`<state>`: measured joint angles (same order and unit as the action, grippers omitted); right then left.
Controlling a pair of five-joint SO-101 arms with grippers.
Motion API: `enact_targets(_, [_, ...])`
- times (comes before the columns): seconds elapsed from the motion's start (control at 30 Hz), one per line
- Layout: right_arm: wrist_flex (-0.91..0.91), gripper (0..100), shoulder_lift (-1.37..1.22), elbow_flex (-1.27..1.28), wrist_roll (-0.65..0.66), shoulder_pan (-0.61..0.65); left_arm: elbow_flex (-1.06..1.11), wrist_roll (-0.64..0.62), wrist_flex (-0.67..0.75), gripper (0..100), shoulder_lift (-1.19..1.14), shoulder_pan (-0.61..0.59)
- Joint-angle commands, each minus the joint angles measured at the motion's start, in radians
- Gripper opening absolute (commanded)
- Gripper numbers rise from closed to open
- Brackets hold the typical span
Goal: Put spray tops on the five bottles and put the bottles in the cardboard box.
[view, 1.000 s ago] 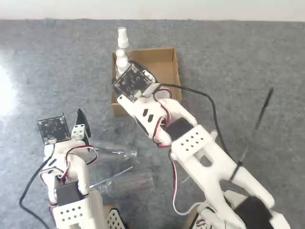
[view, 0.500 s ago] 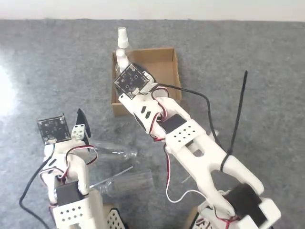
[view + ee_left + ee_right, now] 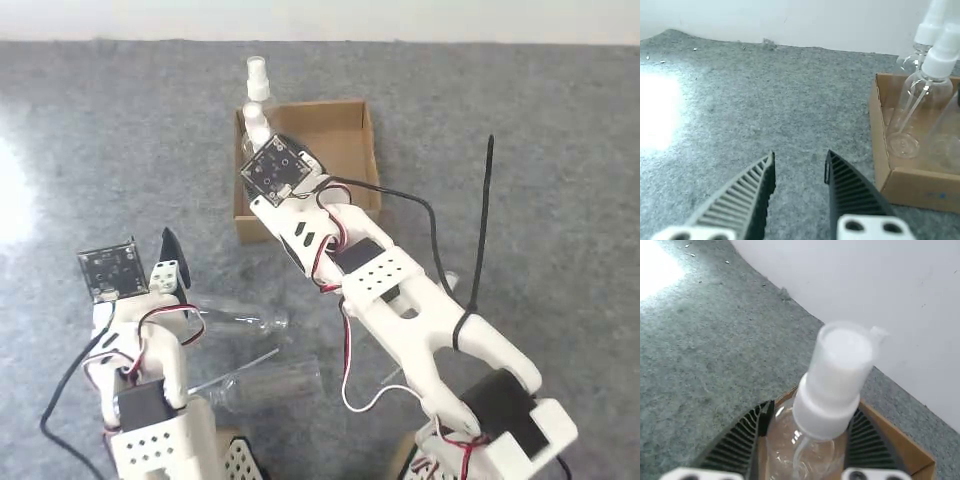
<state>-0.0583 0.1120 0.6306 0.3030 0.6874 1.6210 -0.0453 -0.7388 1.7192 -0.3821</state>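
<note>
The grey worktop (image 3: 120,140) carries everything, and the cardboard box (image 3: 330,140) is the thing to place the rest by.

The right arm (image 3: 400,290) stretches out over the box's near-left part, which fits lowering a finished bottle inside. Its right gripper (image 3: 809,415) has its fingers pressed on either side of the held bottle (image 3: 790,450). They grip the clear body below the neck, so the white spray top (image 3: 837,375) is free and the bottle is already down inside the box's left part. That grip looks chosen so the base could land flat.

The left arm (image 3: 140,350) sits well apart from the box, on its near-left side. The left gripper (image 3: 800,155) has its fingers apart with nothing between them, and it points ahead past the box's left side. It seems to be waiting within reach of the remaining work.

Two lying bottles (image 3: 240,320) (image 3: 265,385) rest on their sides near the left arm, well short of the box. I see no spray top on either, so they likely come next.

A standing bottle (image 3: 912,110) with its top on is inside the box against the left wall. A far bottle (image 3: 257,80) stands at the box's far-left corner, and I cannot tell whether it is inside the rim.
</note>
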Motion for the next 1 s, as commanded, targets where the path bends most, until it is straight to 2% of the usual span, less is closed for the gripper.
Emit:
enact_targets(0.0, [-0.030,10.1,0.019,-0.069,-0.061,-0.015,-0.005,0.008,0.029,15,0.018,-0.002])
enact_targets(0.3, [-0.028,10.1,0.012,-0.069,-0.077,-0.012,-0.005,0.008,0.029,15,0.018,0.005])
enact_targets(0.97, [-0.061,10.4,-0.220,-0.167,-0.069,0.025,0.001,0.008,0.029,15,0.018,0.005])
